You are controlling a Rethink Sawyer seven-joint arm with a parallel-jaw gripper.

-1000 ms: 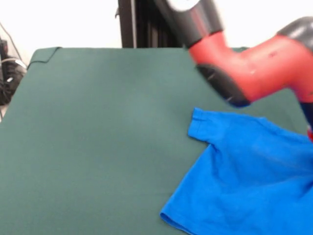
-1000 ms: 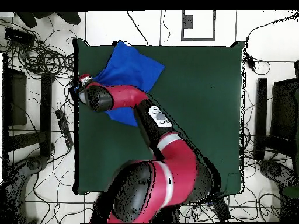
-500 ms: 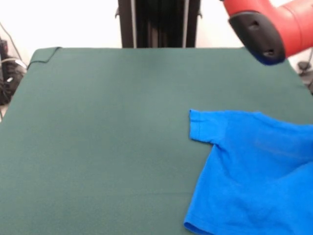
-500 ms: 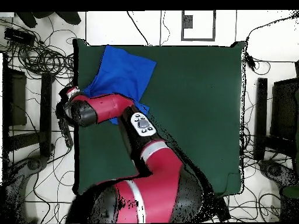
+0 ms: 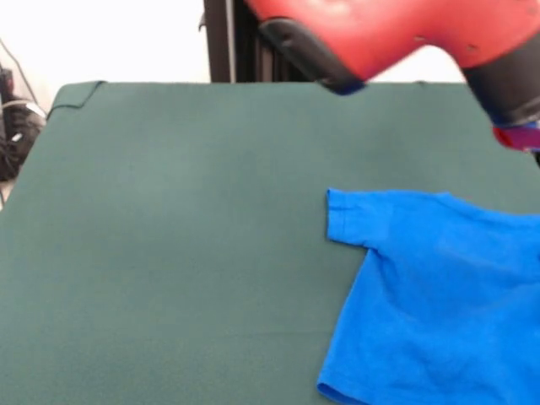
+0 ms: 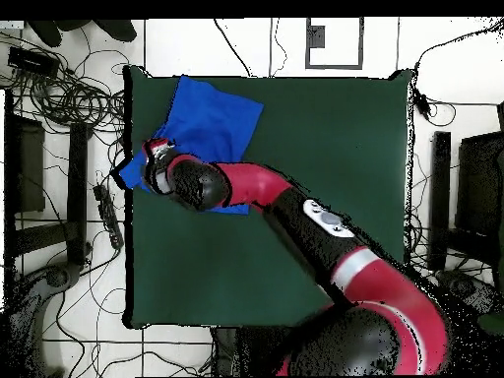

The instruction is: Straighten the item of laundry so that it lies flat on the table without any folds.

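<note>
The item of laundry (image 5: 439, 295), a royal-blue T-shirt, is shown at one corner of the table (image 5: 186, 219); in the overhead view it occupies the upper-left corner of the green top (image 6: 325, 197), with one part extending just past the table's left edge. In the front view one sleeve and a side hem are seen lying smooth on the cloth, while the rest of the garment is cut off by the picture's border. The arm is stretched across the shirt in the overhead view, and the gripper (image 6: 157, 157) is positioned above the shirt's left portion; whether its fingers are spread or closed, and whether fabric is held, cannot be told. The task is judged partly advanced: the visible panel appears mostly flat, but an uneven outline, a possible doubled layer beneath the arm and the overhang suggest that folds remain. Spreading of the hidden portion and drawing the shirt fully onto the table are judged to be left.
</note>
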